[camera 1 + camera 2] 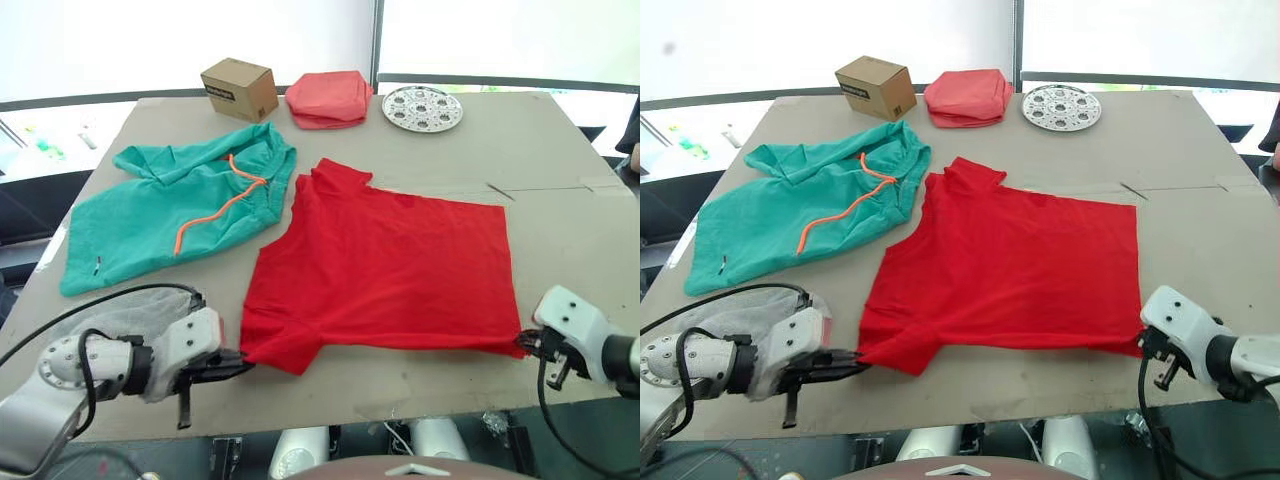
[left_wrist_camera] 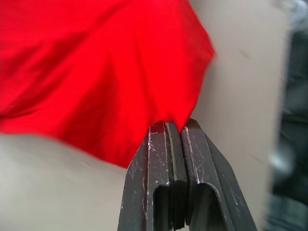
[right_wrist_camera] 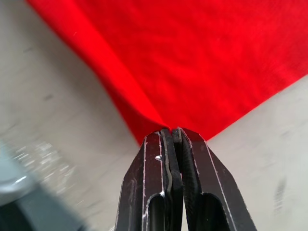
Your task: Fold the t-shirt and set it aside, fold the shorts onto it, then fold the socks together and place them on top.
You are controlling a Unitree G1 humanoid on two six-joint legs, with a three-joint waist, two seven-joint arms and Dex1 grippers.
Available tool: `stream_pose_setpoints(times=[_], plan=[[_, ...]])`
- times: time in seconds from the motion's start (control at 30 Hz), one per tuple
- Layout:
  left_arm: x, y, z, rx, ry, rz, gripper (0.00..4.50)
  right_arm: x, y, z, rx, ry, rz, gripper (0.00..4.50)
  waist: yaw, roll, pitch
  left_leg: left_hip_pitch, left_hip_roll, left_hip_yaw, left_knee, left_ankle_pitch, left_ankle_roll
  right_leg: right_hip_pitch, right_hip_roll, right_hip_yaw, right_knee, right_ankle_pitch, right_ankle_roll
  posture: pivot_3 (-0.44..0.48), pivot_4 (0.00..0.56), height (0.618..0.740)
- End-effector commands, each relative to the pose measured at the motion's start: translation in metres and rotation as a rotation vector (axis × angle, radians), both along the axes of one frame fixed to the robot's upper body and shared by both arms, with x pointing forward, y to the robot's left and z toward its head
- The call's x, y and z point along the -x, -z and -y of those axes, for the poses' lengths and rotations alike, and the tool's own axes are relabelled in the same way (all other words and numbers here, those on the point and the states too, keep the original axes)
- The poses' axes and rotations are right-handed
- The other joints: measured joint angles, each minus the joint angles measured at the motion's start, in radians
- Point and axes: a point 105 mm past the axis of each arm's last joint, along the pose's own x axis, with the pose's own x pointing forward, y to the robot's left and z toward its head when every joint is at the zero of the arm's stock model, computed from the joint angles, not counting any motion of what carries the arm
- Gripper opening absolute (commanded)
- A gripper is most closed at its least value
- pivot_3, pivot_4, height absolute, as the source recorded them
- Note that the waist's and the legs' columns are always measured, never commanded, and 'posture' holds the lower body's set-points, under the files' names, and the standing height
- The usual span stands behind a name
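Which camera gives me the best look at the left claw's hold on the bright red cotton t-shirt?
The left wrist view: the left claw is shut on an edge of the bright red cotton t-shirt, seen close up. Both eye views show the whole shirt spread on the table, but the pinch itself is tiny there.

The left arm partly covers the socks.

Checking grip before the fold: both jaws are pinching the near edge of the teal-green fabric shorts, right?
Not the shorts. Both wrist views show each pair of jaws shut on the bright red cotton t-shirt: left gripper, right gripper. The teal-green shorts lie untouched.
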Motion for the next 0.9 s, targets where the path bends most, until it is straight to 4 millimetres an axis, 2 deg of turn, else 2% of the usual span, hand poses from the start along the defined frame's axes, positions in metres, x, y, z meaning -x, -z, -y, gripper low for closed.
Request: stream_pose_setpoints(times=[0.03, 0.13, 0.23, 0.3, 0.47, 0.6, 0.9], plan=[[0.015, -0.021, -0.002, 0.012, 0.083, -0.073, 0.0, 0.01, -0.009, -0.005, -0.024, -0.045, -0.005, 0.05, 0.0, -0.001, 0.0, 0.0, 0.0, 0.0, 0.0, 0.0, 0.0, 0.0, 0.0, 0.0, 0.0, 0.0, 0.0, 0.0, 0.15, 0.736], [0.014, -0.039, 0.0, 0.051, 0.117, -0.098, 0.0, 0.013, -0.011, -0.002, -0.031, -0.04, -0.013, 0.05, 0.003, 0.0, 0.0, 0.0, 0.0, -0.002, 0.0, 0.0, 0.0, 0.0, 0.0, -0.001, -0.001, 0.0, 0.0, 0.0, 0.15, 0.736], [-0.007, -0.058, 0.006, 0.107, 0.093, -0.06, 0.0, 0.004, -0.016, 0.006, -0.017, -0.011, 0.024, 0.05, 0.01, 0.001, 0.001, -0.001, 0.0, -0.002, 0.0, 0.0, 0.0, 0.0, 0.0, -0.001, -0.001, 0.0, 0.0, 0.0, 0.15, 0.736], [-0.019, -0.063, 0.006, 0.083, 0.108, -0.044, 0.0, -0.006, -0.019, 0.013, -0.003, 0.026, 0.063, 0.05, 0.012, 0.001, 0.001, -0.001, 0.0, -0.002, 0.0, 0.0, 0.0, 0.0, 0.0, -0.001, -0.001, 0.0, 0.0, 0.0, 0.15, 0.736], [-0.058, -0.061, -0.005, -0.051, 0.103, 0.033, 0.0, -0.022, -0.021, 0.017, 0.005, 0.059, 0.085, 0.05, 0.011, 0.004, 0.002, -0.001, -0.001, -0.001, -0.001, 0.0, 0.0, -0.001, 0.001, -0.001, -0.001, 0.0, 0.0, 0.0, 0.15, 0.736], [-0.09, -0.061, -0.003, -0.092, 0.114, 0.104, 0.0, -0.034, -0.019, 0.016, 0.022, 0.064, 0.107, 0.05, 0.012, 0.002, 0.002, -0.001, -0.001, -0.002, -0.002, 0.002, 0.002, 0.0, 0.004, 0.0, -0.001, 0.0, 0.001, 0.0, 0.15, 0.736], [-0.125, -0.063, 0.003, -0.159, 0.175, 0.172, 0.0, -0.047, -0.011, 0.011, 0.036, 0.067, 0.114, 0.05, 0.01, -0.002, 0.004, -0.002, -0.001, -0.001, -0.001, 0.003, 0.004, 0.0, 0.004, 0.001, -0.001, 0.0, 0.001, 0.0, 0.15, 0.736]])
